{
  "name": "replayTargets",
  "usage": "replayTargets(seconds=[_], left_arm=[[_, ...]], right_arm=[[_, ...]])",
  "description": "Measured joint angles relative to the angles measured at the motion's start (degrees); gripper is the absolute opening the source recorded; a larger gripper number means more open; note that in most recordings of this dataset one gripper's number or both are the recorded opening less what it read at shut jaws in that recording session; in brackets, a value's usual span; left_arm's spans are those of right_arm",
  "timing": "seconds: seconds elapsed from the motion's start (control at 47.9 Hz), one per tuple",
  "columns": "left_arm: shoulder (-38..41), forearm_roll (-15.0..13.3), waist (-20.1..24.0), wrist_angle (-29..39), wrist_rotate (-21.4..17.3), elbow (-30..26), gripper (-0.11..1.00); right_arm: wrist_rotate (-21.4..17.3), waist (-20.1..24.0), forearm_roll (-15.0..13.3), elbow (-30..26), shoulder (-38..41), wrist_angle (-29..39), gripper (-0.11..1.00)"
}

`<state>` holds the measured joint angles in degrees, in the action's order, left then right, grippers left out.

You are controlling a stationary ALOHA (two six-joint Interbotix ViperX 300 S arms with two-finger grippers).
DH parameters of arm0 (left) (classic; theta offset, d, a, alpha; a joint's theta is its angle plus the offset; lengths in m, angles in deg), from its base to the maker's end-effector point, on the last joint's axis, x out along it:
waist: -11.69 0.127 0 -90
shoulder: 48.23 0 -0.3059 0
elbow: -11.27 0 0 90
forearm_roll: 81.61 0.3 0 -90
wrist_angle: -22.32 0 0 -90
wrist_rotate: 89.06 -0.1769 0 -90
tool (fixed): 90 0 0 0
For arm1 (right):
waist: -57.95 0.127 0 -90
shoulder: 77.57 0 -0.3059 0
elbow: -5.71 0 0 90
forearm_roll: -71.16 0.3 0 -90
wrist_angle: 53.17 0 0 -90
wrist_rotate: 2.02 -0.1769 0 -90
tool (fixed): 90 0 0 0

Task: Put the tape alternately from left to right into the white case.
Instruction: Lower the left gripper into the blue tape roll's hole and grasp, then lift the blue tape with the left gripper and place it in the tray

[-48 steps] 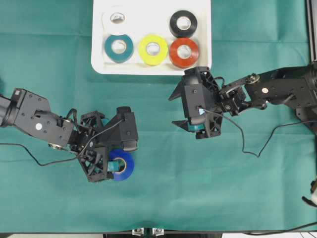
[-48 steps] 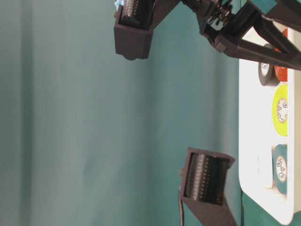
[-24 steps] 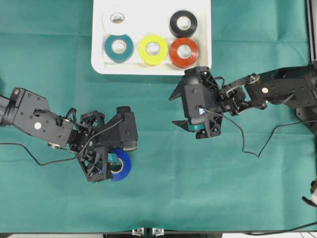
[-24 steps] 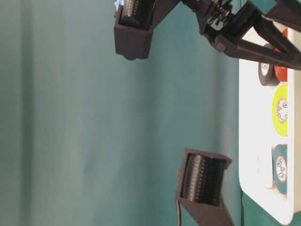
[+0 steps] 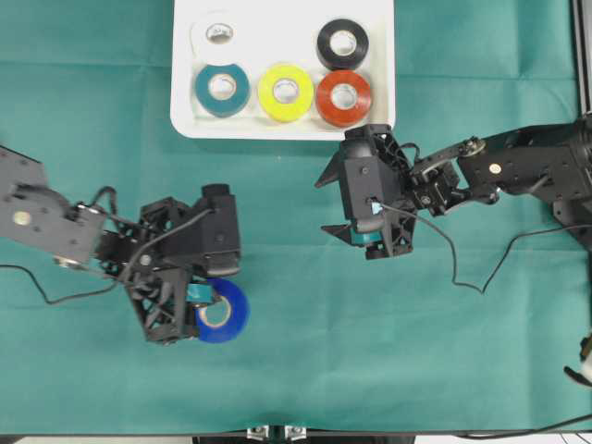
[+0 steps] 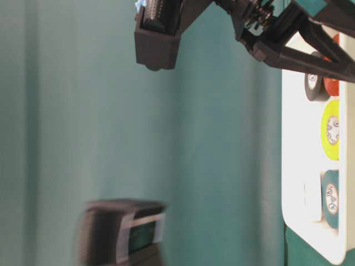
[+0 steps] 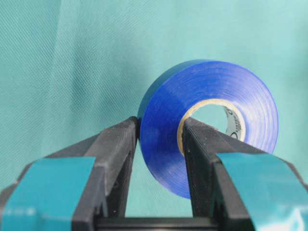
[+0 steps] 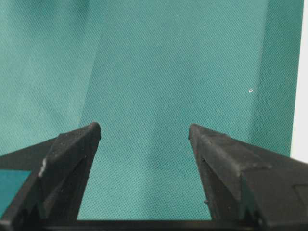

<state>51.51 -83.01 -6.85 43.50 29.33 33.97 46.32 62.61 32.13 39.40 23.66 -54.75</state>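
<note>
Below the white case point(image 5: 185, 120), our left gripper point(image 7: 159, 144) pinching the blue tape point(image 7: 211, 96), our right gripper point(image 8: 144, 134) spread.

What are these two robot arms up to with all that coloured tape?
They are filling the white case with rolls of tape. Five rolls already lie in it: white, teal, yellow, red and black. The left tool has pinched the wall of the blue roll, the last one outside the case. The right tool hangs open and empty over the green cloth.
</note>
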Motion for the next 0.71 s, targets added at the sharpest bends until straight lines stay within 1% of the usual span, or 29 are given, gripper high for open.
replayTargets(seconds=[0.146, 0.292, 0.418, 0.501, 0.585, 0.626, 0.71], left_arm=[[-3.0, 0.0, 0.1, 0.6, -1.9, 0.9, -0.03], [-3.7, 0.1, 0.8, 0.7, -2.5, 1.4, -0.03], [-3.8, 0.1, 3.2, 0.7, -3.3, 2.2, -0.03], [-3.9, 0.1, 5.0, 0.7, -4.6, 2.5, -0.03], [-4.0, 0.1, 7.2, 0.7, -6.4, 2.6, -0.03], [-4.1, 0.1, 8.4, 0.7, -8.1, 2.6, -0.03], [-4.2, 0.1, 11.5, 0.6, -10.2, 2.6, -0.03]], right_arm=[[-0.1, 0.0, 0.0, 0.0, -0.1, 0.0, 0.81], [0.0, 0.0, 0.0, -0.1, 0.0, 0.0, 0.81], [-0.1, 0.0, 0.0, 0.0, 0.0, 0.0, 0.81], [0.0, 0.0, 0.0, 0.0, 0.0, 0.0, 0.81], [-0.1, -0.1, 0.0, 0.0, 0.0, 0.0, 0.81], [-0.1, 0.0, 0.0, 0.0, 0.0, 0.0, 0.81], [0.0, 0.0, 0.0, 0.0, 0.0, 0.0, 0.81]])
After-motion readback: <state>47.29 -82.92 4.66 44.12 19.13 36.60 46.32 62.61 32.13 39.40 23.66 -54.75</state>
